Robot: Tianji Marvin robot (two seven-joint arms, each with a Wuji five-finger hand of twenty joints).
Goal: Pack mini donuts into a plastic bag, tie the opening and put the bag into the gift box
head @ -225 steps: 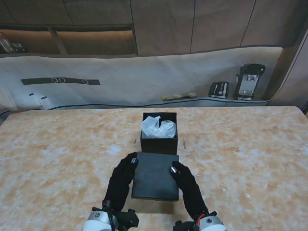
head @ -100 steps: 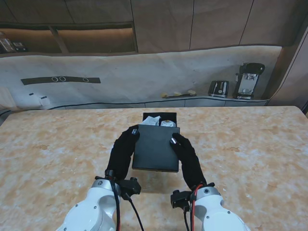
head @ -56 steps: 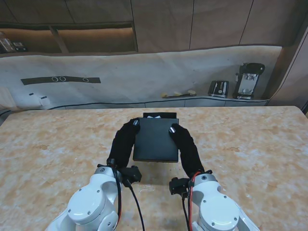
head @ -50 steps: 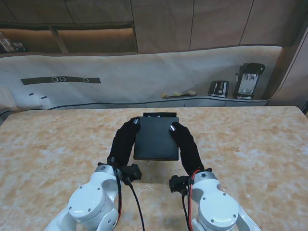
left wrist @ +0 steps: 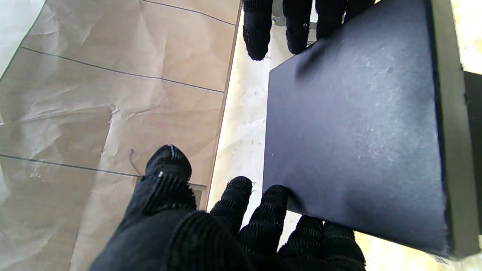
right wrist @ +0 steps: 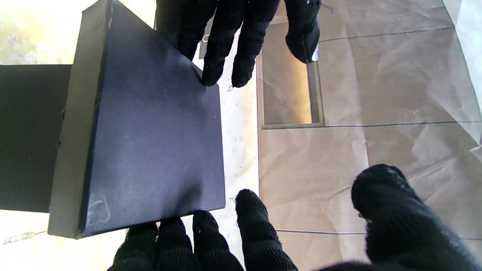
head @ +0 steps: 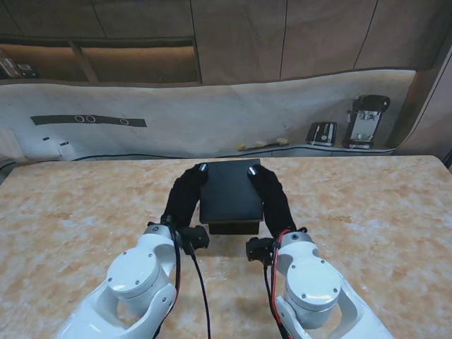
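The left hand, at nine o'clock of the black box lid, presses curled fingers against the lid's left edge, thumb lifted clear. The lid hangs flat over the black gift box, only the box's near wall showing at six o'clock. At three o'clock the right hand mirrors that clamp. Squeezing from opposite edges likely keeps the lid level for seating. The bag of donuts is hidden beneath.
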